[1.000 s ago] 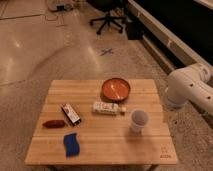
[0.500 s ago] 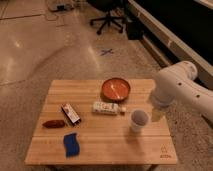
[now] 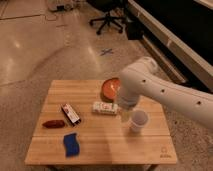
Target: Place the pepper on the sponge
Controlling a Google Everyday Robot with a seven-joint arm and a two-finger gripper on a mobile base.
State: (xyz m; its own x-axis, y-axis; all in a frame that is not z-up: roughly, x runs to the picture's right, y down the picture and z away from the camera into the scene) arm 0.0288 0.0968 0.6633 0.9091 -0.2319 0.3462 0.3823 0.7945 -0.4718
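The pepper [image 3: 52, 123], a small dark red chilli shape, lies near the left edge of the wooden table [image 3: 107, 145]. The blue sponge [image 3: 71, 144] sits a little in front of it and to its right, near the front edge. My white arm reaches in from the right over the table. Its gripper [image 3: 125, 106] end hangs above the table's middle, between the white packet and the cup, well to the right of both pepper and sponge. Nothing shows as held.
A dark box [image 3: 70, 113] with red and white markings lies just right of the pepper. A white packet [image 3: 104, 108] lies mid-table, an orange bowl [image 3: 110, 88] stands at the back, partly hidden by the arm, and a white cup [image 3: 138, 120] stands at the right. An office chair [image 3: 107, 15] stands on the floor behind.
My arm has swung in from the right edge of the view to over the table's middle, now covering part of the bowl. The objects on the table have not moved.
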